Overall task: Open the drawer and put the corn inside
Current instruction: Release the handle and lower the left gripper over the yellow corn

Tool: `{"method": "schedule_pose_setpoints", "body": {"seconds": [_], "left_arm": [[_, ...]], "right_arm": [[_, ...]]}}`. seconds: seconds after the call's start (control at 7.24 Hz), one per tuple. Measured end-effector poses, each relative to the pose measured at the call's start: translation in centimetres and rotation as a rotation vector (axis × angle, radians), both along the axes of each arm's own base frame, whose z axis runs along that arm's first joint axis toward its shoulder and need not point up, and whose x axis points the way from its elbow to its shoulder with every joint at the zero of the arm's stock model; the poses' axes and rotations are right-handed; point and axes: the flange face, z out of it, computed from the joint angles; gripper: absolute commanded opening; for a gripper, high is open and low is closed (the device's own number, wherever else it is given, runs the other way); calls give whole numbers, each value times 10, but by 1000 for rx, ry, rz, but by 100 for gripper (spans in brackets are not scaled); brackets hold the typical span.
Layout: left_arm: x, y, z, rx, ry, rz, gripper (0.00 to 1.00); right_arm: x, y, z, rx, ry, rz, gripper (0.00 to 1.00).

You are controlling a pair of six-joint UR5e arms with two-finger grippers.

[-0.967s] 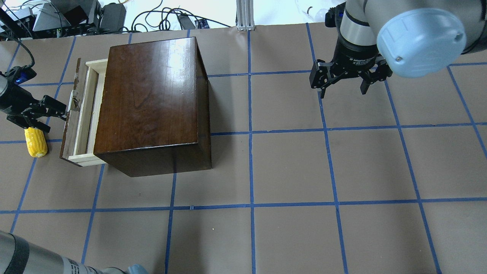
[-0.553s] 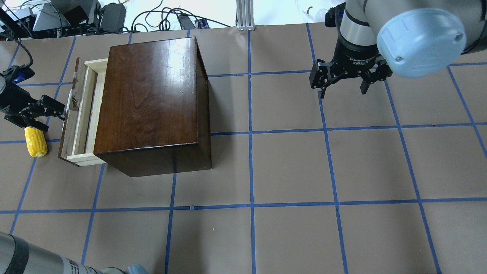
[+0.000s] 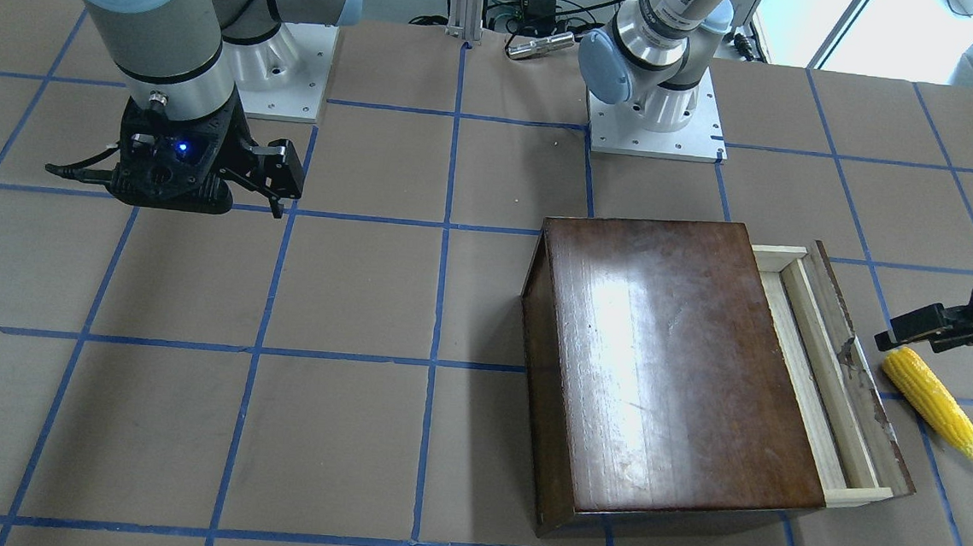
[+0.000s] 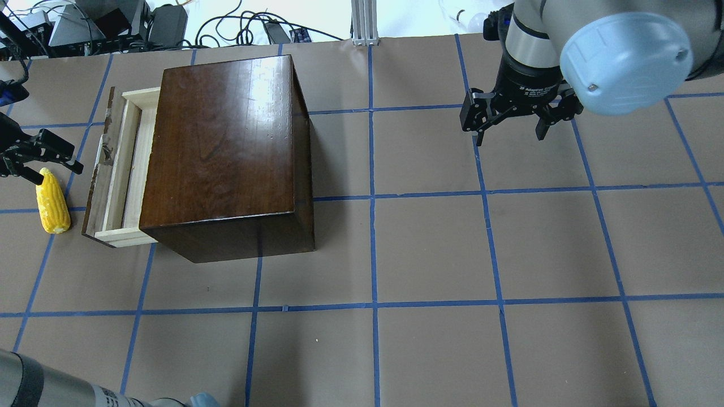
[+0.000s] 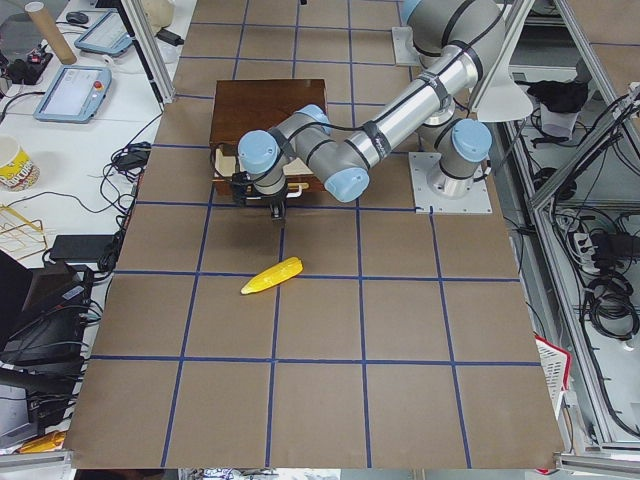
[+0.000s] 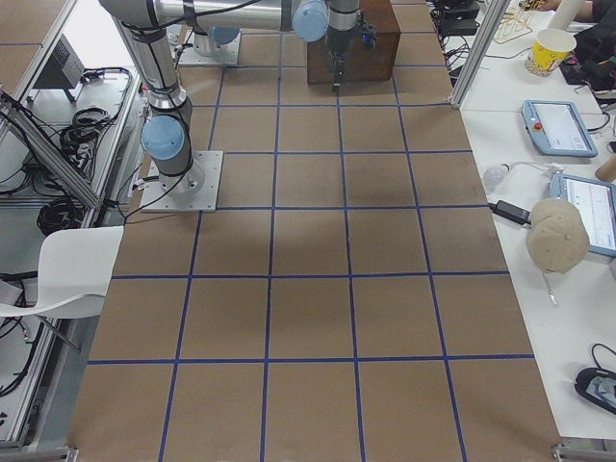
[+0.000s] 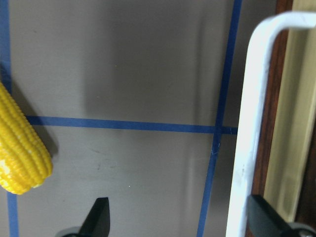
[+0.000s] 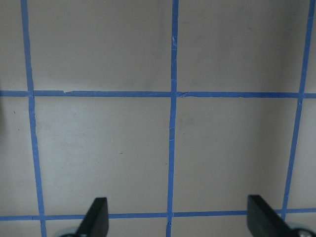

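Two pincers hung with fingers apart: the left pincer [image 7: 178,217] near the corn [image 4: 52,203], which lay on the brown desk [image 4: 430,249] just outside the part-open drawer [image 4: 121,169]; the right pincer [image 4: 509,138] above blue tape lines [image 4: 373,249]. Cables [image 4: 249,22] cluttered the far edge.

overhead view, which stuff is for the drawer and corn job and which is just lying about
For the job: drawer, corn, wooden box, open left end effector.
Lying about: idle right end effector, cables, devices along the far edge.
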Motion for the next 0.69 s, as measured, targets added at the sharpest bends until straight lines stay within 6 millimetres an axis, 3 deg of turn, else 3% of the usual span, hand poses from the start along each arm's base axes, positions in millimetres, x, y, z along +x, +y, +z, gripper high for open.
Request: {"method": "schedule_pose_setpoints", "body": {"seconds": [0.41,0.69], "left_arm": [[30,-17,-12,-17,-114,20,100],[72,-13,-42,-6,-173,78,100]], "right_arm": [[0,0,0,0,0,0,100],[0,0,0,1,0,0,100]]}}
